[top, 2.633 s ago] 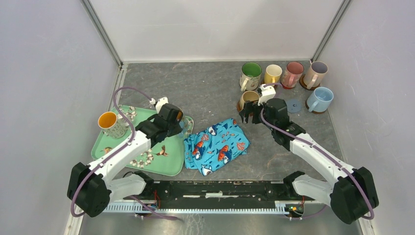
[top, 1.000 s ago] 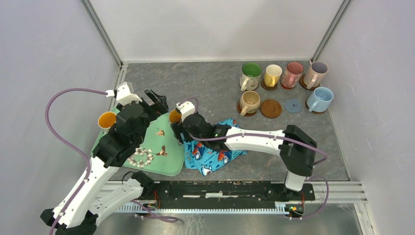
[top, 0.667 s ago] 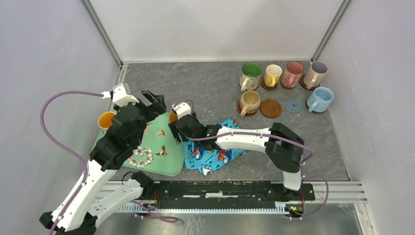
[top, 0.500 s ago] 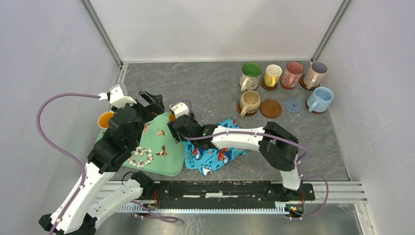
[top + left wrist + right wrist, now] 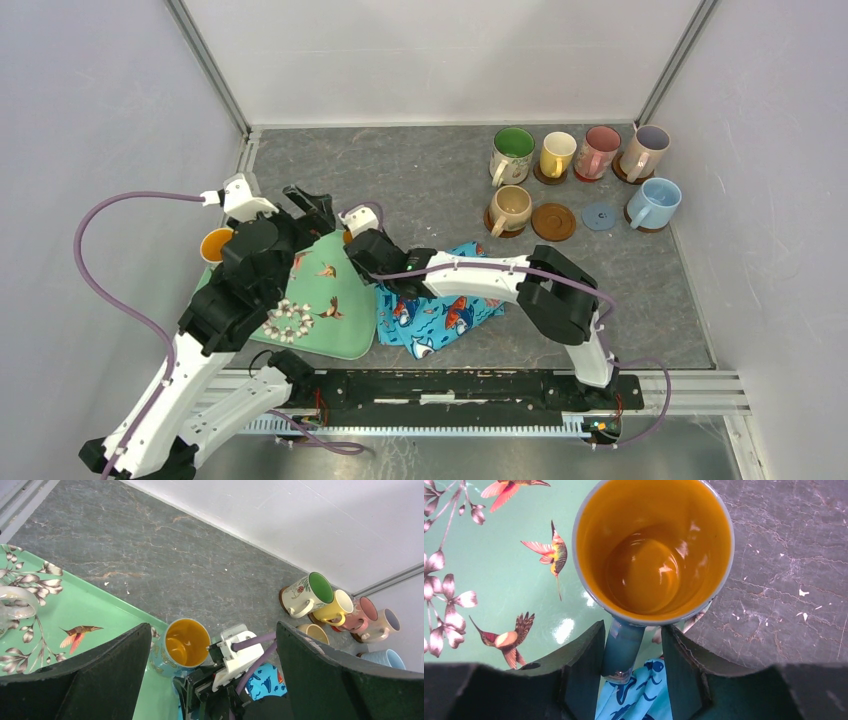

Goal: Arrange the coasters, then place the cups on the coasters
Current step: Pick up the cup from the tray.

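Orange glaze fills my right wrist camera: I am looking straight down into the orange-lined mug (image 5: 654, 550). My right claw (image 5: 631, 636) is half-spread, one finger on each side of the mug's grey-blue handle (image 5: 623, 647). The left finger looks pressed against the handle. A thin gap shows at the right finger, so I judge this a pinch not yet made.

The mug stands upright at the right edge of the green floral tray (image 5: 489, 580), near the bare grey table (image 5: 784, 555). The blue fish-print cloth (image 5: 634, 700) lies just beneath the handle.

To do this well, I should squeeze squarely on the handle with the fingertips clear of the cloth. Then I should lift straight up so the base does not catch the tray's edge.

My left claw (image 5: 212, 629) hangs above the tray, spread wide and empty.

In the overhead view, six mugs sit on coasters at the far right of the table. Between the beige mug (image 5: 511, 207) and the light blue mug (image 5: 655, 202) lie a free brown coaster (image 5: 553, 221) and a blue-grey coaster (image 5: 599, 213). A second orange-lined mug (image 5: 215, 243) waits on the tray's left side.
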### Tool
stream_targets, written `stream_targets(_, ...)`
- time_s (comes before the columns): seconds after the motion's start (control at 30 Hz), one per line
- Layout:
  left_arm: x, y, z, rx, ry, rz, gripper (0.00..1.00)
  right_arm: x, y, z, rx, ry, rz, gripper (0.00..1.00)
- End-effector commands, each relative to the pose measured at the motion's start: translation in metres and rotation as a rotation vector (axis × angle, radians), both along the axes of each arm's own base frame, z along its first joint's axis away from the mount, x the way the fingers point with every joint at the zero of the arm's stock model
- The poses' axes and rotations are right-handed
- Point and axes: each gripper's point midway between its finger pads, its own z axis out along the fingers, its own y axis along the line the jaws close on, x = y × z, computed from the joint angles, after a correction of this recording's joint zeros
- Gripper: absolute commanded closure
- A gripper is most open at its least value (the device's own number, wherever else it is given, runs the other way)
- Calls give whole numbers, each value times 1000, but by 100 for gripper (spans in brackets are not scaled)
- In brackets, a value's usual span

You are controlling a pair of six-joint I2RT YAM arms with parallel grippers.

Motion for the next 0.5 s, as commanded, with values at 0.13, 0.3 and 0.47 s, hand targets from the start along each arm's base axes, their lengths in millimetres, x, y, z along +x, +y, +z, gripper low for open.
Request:
stream_targets(0.13, 6, -1, 5, 15, -26, 6, 0, 5, 9, -4, -24, -3, 26, 50)
stream_targets(0.3, 6, -2, 6, 12, -28, 2, 0, 9, 13, 2, -33, -23, 33, 55)
stream_targets(0.47, 6, -2, 9, 9, -34, 5, 0, 11, 18, 10, -41, -33, 55, 81)
